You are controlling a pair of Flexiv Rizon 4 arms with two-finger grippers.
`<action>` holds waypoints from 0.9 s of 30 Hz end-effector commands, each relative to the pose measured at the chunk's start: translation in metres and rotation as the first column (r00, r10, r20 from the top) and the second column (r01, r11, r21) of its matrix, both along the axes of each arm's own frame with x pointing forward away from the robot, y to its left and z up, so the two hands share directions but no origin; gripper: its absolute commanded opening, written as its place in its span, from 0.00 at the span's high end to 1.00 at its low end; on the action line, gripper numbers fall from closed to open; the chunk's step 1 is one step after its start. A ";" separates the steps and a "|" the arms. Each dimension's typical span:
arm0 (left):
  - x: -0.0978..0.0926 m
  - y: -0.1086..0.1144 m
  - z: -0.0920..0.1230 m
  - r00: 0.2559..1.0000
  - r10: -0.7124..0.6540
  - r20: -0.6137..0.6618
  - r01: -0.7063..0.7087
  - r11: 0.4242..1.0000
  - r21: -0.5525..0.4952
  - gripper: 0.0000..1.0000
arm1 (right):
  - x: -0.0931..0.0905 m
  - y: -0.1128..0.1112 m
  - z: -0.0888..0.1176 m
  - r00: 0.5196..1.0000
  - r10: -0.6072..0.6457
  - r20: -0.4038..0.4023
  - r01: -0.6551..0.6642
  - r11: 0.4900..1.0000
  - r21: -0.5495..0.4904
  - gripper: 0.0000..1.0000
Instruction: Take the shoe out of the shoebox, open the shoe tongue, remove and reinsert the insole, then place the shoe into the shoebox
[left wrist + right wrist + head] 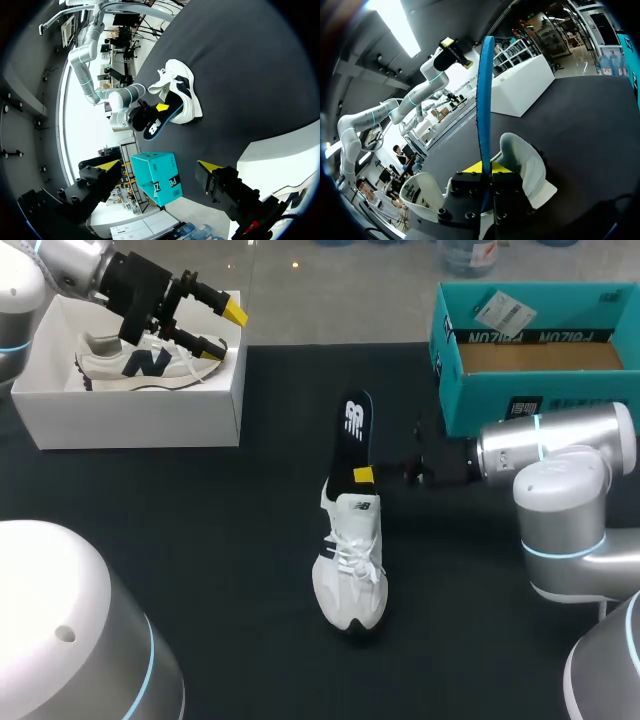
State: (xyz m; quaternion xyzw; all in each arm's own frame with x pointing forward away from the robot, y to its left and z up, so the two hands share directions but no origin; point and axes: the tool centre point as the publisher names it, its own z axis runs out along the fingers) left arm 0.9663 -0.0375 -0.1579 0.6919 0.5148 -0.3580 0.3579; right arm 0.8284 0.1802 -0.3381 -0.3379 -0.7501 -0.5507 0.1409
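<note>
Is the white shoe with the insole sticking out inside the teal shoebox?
No, the white shoe, insole sticking out, stands on the black table, apart from the teal shoebox.

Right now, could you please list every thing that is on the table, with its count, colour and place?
table: one, black, under everything.
white shoebox: one, white, far left.
boxed shoe: one, white with dark-blue marks, inside the white shoebox.
loose shoe: one, white with black trim, middle of the table.
insole: one, black, sticking out of the loose shoe.
teal shoebox: one, teal, far right, open.
paper tag: one, white, inside the teal shoebox.
left gripper: one, open, above the white shoebox.
right gripper: one, shut on the insole.
</note>
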 end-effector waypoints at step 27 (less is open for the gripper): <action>0.001 0.000 0.000 1.000 -0.002 0.000 0.002 1.000 0.003 0.00 | 0.014 -0.006 0.018 1.000 -0.002 0.018 0.003 0.998 -0.060 1.00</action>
